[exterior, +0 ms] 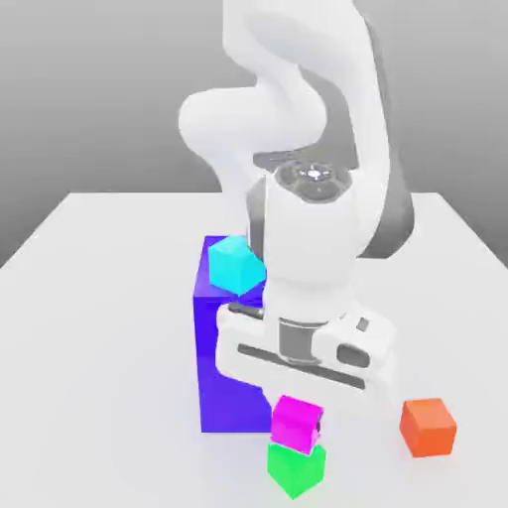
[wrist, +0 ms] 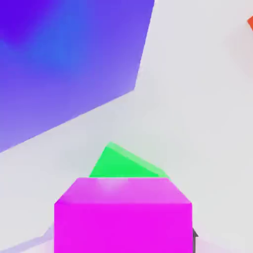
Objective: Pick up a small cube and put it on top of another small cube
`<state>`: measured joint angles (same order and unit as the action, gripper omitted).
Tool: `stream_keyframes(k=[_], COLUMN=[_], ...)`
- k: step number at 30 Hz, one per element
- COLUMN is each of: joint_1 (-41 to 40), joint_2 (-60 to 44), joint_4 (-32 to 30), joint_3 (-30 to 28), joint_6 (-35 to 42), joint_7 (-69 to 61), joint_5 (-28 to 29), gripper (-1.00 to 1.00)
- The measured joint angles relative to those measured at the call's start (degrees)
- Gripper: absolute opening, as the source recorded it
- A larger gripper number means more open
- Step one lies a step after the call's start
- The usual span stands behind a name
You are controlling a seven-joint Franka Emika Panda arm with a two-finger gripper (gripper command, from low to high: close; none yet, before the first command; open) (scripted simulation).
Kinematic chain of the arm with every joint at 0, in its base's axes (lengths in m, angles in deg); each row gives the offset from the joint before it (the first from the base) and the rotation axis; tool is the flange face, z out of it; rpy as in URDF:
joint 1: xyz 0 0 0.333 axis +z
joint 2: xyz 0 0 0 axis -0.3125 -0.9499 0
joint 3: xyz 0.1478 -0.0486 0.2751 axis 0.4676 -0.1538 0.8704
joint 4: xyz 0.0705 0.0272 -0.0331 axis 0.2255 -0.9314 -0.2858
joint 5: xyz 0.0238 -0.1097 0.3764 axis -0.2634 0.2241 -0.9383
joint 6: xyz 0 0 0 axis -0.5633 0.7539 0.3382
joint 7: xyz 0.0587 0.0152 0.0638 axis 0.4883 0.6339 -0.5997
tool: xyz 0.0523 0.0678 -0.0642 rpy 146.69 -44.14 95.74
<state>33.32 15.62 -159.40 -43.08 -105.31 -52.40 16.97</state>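
The white arm runs off the exterior view's top edge and hides the blue block's side toward 3 o'clock; the cyan cube is partly behind the wrist; the jaws are hidden behind the magenta cube, which covers the green cube's top; in the hand view the orange-red cube is cut to a sliver.

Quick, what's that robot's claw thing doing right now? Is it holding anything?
End effector: closed on the small magenta cube, which it holds just above the green cube.
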Motion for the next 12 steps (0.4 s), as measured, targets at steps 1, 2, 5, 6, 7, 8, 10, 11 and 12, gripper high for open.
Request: stream_keyframes(k=[1,2,5,6,7,8,10,11,12], joint_1=[0.01,0.01,0.03,0.01,0.12,0.31,0.62,0.69,0.76], joint_2=[0.00,0.00,0.00,-0.47,0.02,0.96,3.32,4.55,5.74], joint_4=[0.00,0.00,0.00,0.01,0.01,0.00,-0.05,-0.09,-0.15], joint_3=[0.00,0.00,0.00,0.04,-0.09,-0.34,-0.80,-0.96,-1.12], joint_6=[0.00,0.00,0.00,-0.42,-0.03,0.77,2.84,3.94,5.04], joint_7=[0.00,0.00,0.00,-0.16,-0.01,0.31,1.11,1.50,1.86], joint_5=[0.00,0.00,0.00,-0.24,-0.02,0.44,1.56,2.11,2.59], gripper=[1.00,1.00,1.00,1.00,1.00,1.00,1.00,1.00,1.00])
